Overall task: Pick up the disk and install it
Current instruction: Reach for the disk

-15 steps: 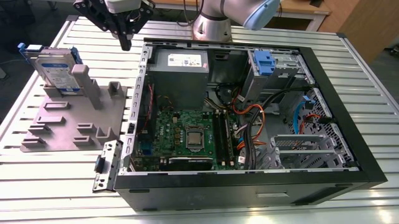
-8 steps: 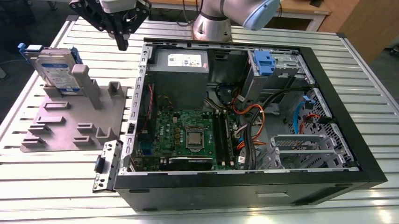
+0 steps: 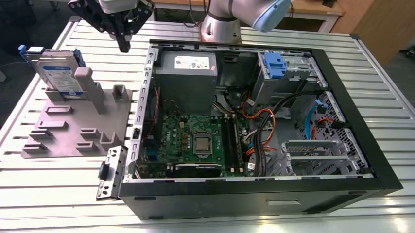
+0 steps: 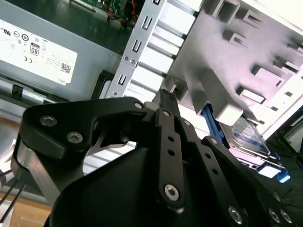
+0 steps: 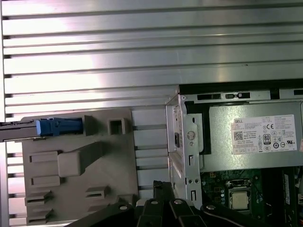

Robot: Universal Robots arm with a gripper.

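Gripper: fingers pressed together to a single tip and holding nothing. In the exterior view it hangs in the air at eleven o'clock, over the strip of table between plate and case, touching neither.

Slatted aluminium table: carries everything.

Open computer case: lies on its side from the centre out to three o'clock. The power supply sits at twelve o'clock inside it and a blue clip at one o'clock.

Grey peg plate: just beside the case, at its nine o'clock.

The disk: stands on edge at the plate's far end, at ten o'clock, against a tall peg. It is at eight o'clock from the gripper and apart from it.

Step in hand, as judged: the approach to the pick. Nothing is lifted and nothing is installed. The grasp would call for the fingers to spread and settle astride the disk's upper edge, clear of the peg.

View differences: the exterior view gives the disk's label face. The first wrist view gives the disk edge-on as a thin line with a blue rail, confirming it is upright. The second wrist view gives the gripper close up, its tip closed, with the disk beyond the pegs.
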